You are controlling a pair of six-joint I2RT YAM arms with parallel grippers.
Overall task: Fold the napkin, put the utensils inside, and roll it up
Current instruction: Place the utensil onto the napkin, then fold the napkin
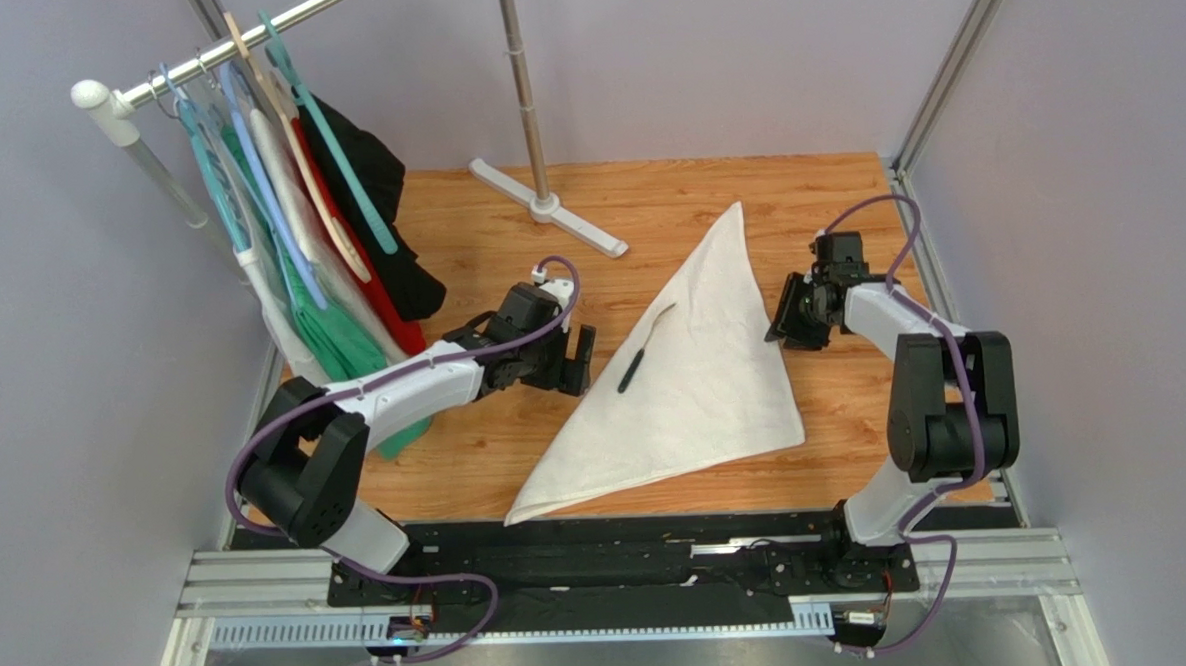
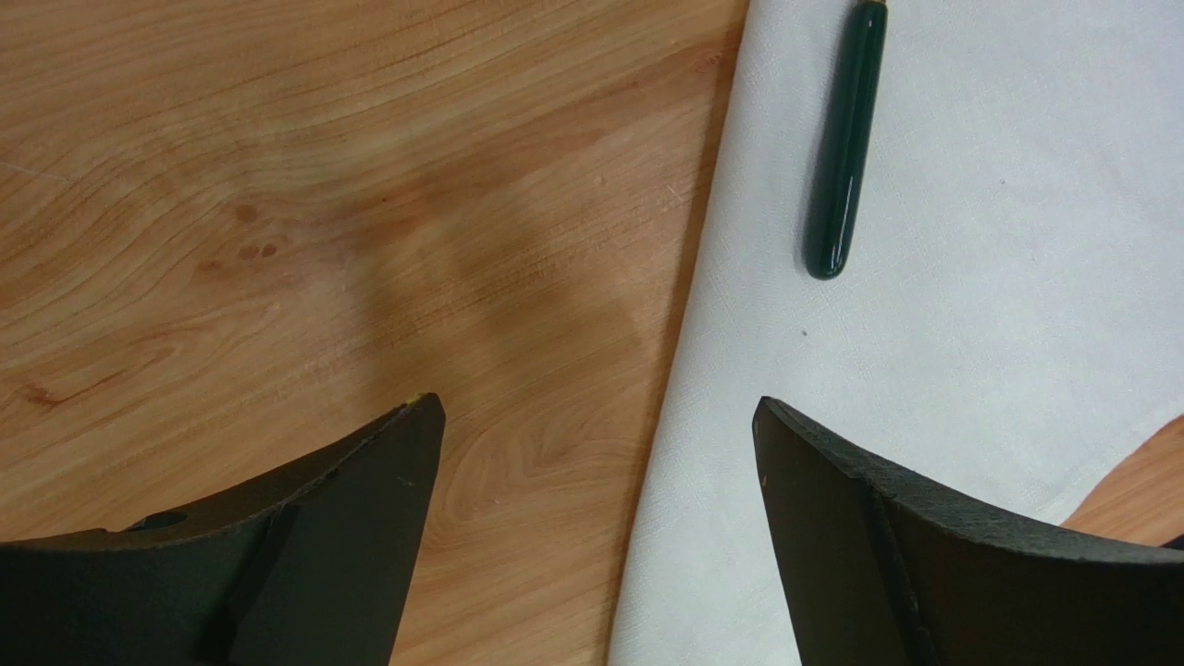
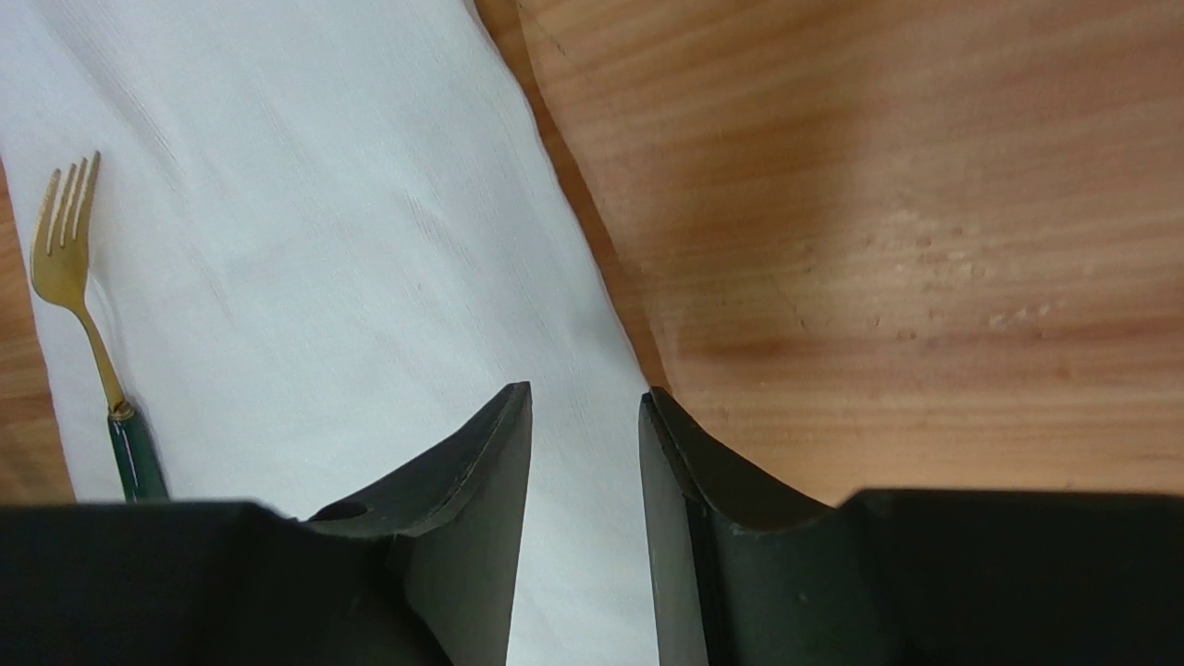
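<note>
The white napkin [image 1: 699, 374] lies flat on the wooden table, folded into a triangle with one tip at the back. A fork [image 1: 645, 349] with a dark green handle and gold tines lies on the napkin near its left edge. My left gripper [image 1: 578, 359] is open and empty just left of that edge. In the left wrist view the left gripper [image 2: 598, 410] spans the napkin [image 2: 973, 278] edge, with the fork handle [image 2: 845, 139] ahead. My right gripper [image 1: 784, 325] is at the napkin's right edge. In the right wrist view the right gripper [image 3: 584, 396] is narrowly open over the napkin [image 3: 320, 250], with the fork [image 3: 84, 299] at far left.
A clothes rail with several hangers and garments [image 1: 293, 211] stands at the back left. A metal stand with a white base [image 1: 549, 208] is at the back middle. Bare wood [image 1: 484, 443] lies left of the napkin. Frame posts edge the table on the right.
</note>
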